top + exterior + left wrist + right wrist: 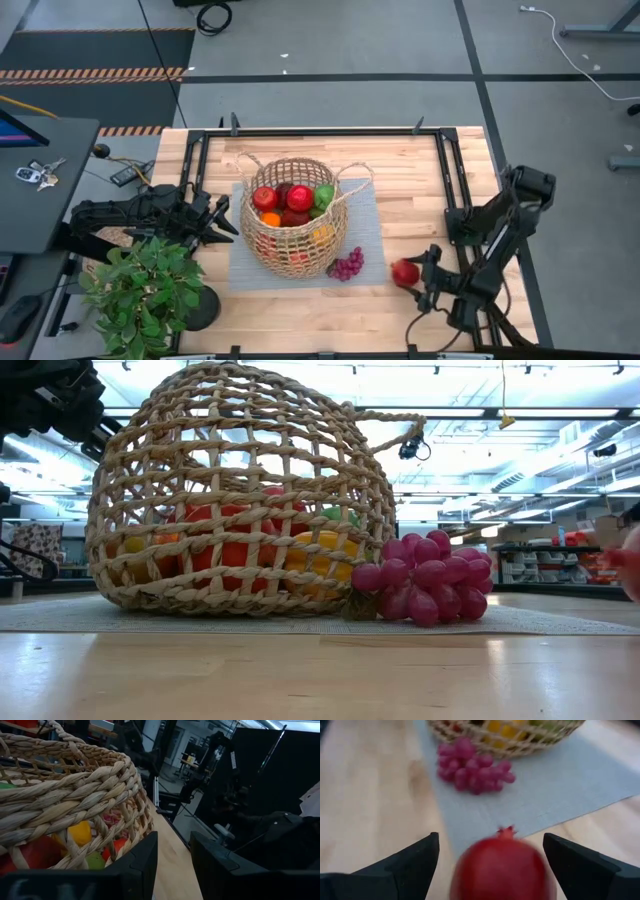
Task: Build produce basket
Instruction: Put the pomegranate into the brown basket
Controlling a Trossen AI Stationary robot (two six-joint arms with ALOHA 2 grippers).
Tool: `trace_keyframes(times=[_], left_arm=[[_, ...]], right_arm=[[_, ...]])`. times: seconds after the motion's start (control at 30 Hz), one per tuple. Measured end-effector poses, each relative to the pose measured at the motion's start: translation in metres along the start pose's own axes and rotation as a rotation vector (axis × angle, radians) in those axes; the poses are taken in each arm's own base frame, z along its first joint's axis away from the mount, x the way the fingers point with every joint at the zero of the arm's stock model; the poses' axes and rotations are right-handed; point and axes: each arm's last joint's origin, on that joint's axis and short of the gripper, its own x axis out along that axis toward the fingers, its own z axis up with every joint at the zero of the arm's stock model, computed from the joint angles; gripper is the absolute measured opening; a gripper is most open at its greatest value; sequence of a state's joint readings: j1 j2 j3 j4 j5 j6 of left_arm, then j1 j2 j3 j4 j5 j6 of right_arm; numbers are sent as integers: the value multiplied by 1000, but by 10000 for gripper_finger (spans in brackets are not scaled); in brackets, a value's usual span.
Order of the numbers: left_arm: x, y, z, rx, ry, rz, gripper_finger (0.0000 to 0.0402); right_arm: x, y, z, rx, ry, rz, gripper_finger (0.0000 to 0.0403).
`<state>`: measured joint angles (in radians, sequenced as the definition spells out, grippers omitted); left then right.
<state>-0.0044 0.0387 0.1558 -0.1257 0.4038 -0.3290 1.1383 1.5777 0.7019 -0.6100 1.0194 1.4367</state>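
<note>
The tan wicker basket stands by its base on a grey mat, holding red, orange, green and yellow produce. Purple grapes lie on the mat against the basket's near right side. A red fruit with a small crown is held above the wood just right of the mat. My right gripper is closed on this fruit, with a finger against either side. My left gripper waits, narrowly open and holding nothing, beside the basket's left wall.
A potted green plant stands at the table's near left corner, close to my left arm. Black rails frame the tabletop. Bare wood lies right of the mat. A side table with keys stands off to the left.
</note>
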Motion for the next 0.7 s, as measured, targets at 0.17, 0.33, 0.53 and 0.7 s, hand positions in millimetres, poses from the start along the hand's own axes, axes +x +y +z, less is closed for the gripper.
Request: trace_keyframes(times=[0.17,0.33,0.53,0.7], left_arm=[[0,0,0,1,0,0,121],[0,0,0,1,0,0,121],[0,0,0,0,0,0,121],[0,0,0,1,0,0,121]], right_arm=[[18,2,-12,-44,-31,-79,361],[27,1,-15,13,67,-109,363],[26,-4,-21,59,88,-102,373],[26,-4,-22,73,92,-100,373]])
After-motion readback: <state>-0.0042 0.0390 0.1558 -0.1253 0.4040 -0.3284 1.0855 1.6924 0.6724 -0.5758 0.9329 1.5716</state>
